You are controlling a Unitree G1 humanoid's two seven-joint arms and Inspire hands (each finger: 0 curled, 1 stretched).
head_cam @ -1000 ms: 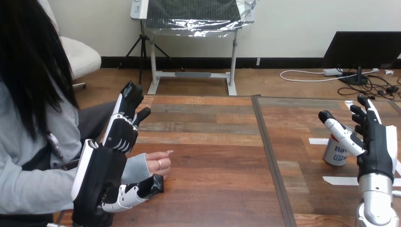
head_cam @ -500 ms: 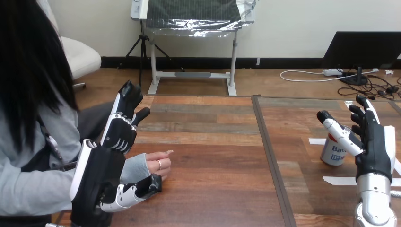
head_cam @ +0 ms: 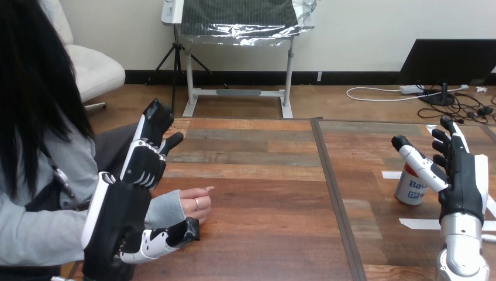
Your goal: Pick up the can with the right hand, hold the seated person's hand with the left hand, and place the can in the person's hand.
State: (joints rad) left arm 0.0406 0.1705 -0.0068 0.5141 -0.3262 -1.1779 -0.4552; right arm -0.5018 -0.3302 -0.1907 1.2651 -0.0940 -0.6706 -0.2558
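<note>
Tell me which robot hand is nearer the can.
Right. The right hand is open right beside the can; the left hand is far off at the view's left, by the person's hand.

You're in what looks like a robotics lab or test room, not a home. The brown plank-patterned wooden table (head_cam: 263,175) has white tape strips (head_cam: 418,223) stuck flat on it near a small white-and-blue can (head_cam: 409,192). The robot's black-and-white left hand (head_cam: 120,216) and right hand (head_cam: 462,181) reach over it beside a seated person.
</note>
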